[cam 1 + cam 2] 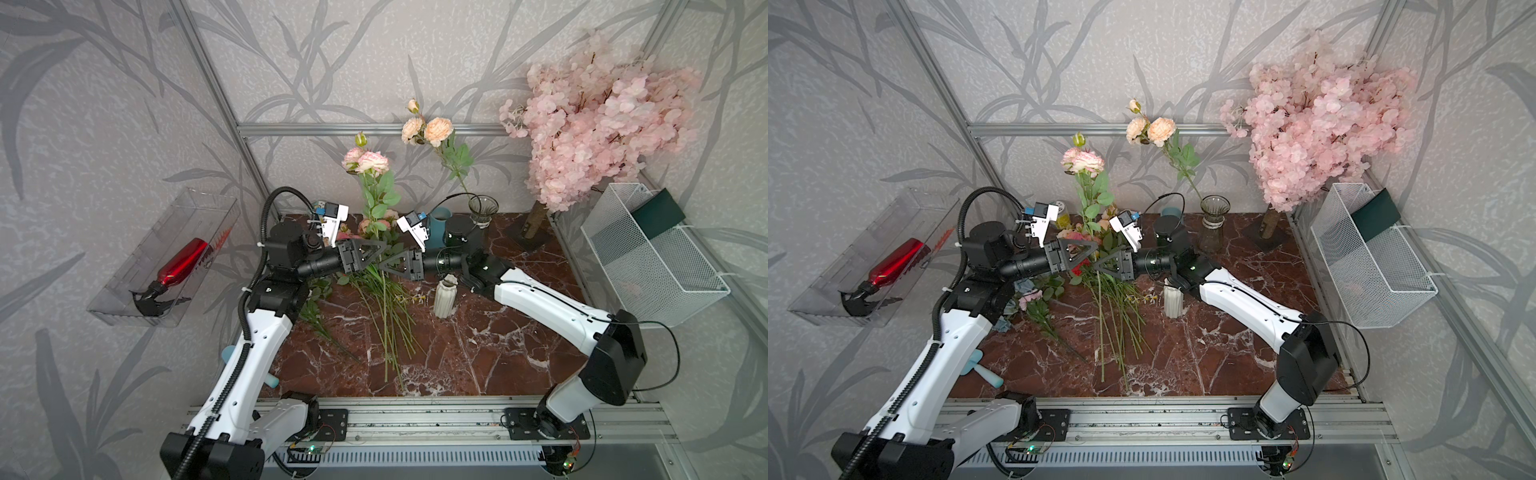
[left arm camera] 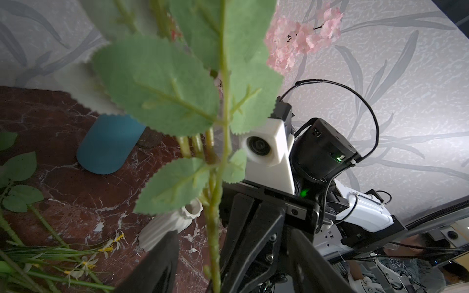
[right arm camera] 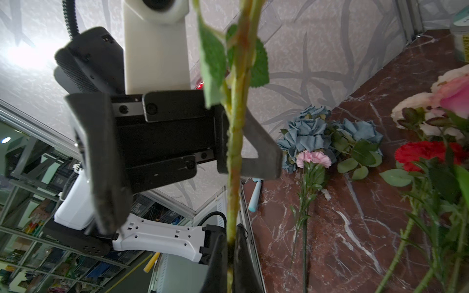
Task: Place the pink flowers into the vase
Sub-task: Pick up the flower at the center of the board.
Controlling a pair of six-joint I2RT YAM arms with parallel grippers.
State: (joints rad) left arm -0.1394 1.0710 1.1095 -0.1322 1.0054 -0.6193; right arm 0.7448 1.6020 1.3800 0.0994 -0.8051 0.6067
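- left arm (image 1: pixel 257 345) comes in from the left of the pink flower spray (image 1: pixel 376 199), forearm about level
- left gripper (image 1: pixel 380 251) sits right at the spray's stem, jaws wide apart, not pinching
- right arm (image 1: pixel 540 299) reaches in from the spray's other side, elbow bent
- right gripper (image 1: pixel 384 266) is clamped tight on the stem, lower down than the left one

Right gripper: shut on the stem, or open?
Shut: the right gripper clamps the pink flower stem, its fingers pressed against both sides.

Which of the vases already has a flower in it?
The clear glass vase at the back: a peach-headed spray stands in it. The white ribbed vase and the blue vase hold no stems.
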